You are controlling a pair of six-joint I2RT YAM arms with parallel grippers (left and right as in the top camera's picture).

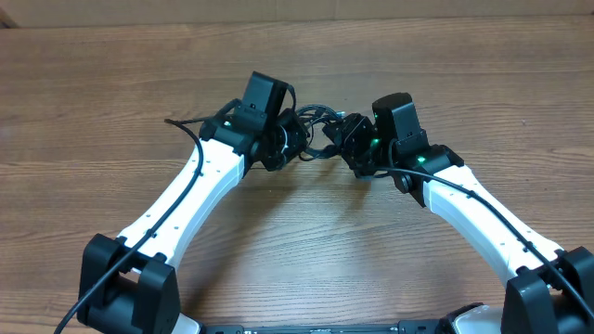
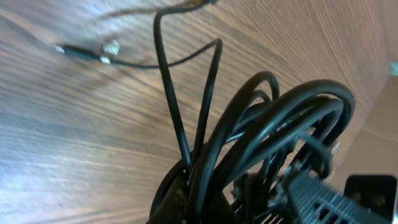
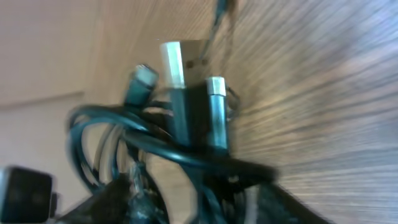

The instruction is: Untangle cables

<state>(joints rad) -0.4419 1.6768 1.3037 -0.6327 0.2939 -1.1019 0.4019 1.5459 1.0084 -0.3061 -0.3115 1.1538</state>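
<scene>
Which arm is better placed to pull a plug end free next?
Right, probably: the right gripper sits at the plug ends, close in its wrist view; the left gripper is shut on the cables.

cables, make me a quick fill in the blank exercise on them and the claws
The cables are ___ in colour. In the overhead view they bunch ___ the left claw and the right claw. The table looks made of ___.
Missing words: black; between; wood.
</scene>
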